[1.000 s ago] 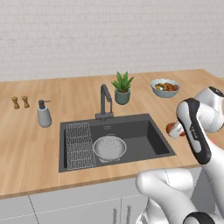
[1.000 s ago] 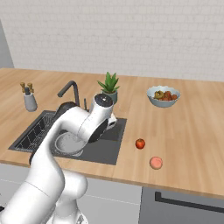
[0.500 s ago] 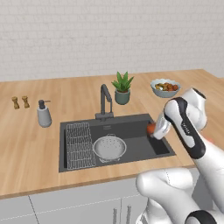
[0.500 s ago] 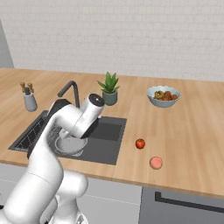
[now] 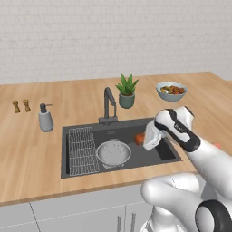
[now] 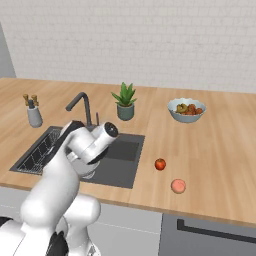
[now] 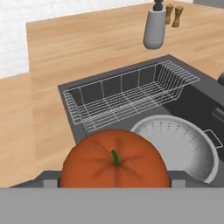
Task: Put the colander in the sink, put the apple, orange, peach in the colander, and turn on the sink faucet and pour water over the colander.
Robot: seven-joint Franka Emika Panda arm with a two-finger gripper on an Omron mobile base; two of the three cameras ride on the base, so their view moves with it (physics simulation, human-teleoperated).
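The orange (image 7: 114,165) sits pinched between the spread fingers of the gripper (image 5: 144,139), hanging over the sink (image 5: 168,154) just to the right of the colander (image 5: 113,152), which stands empty on the basin floor beside the wire rack (image 7: 127,98). To do this well, I would carry the fruit on until it is centred over the perforated bowl, lower it close, then let go so it does not bounce out. The arm reaches forward and down, the hand tilted toward the colander. The apple (image 6: 160,164) and peach (image 6: 178,186) wait on the counter (image 6: 220,165).
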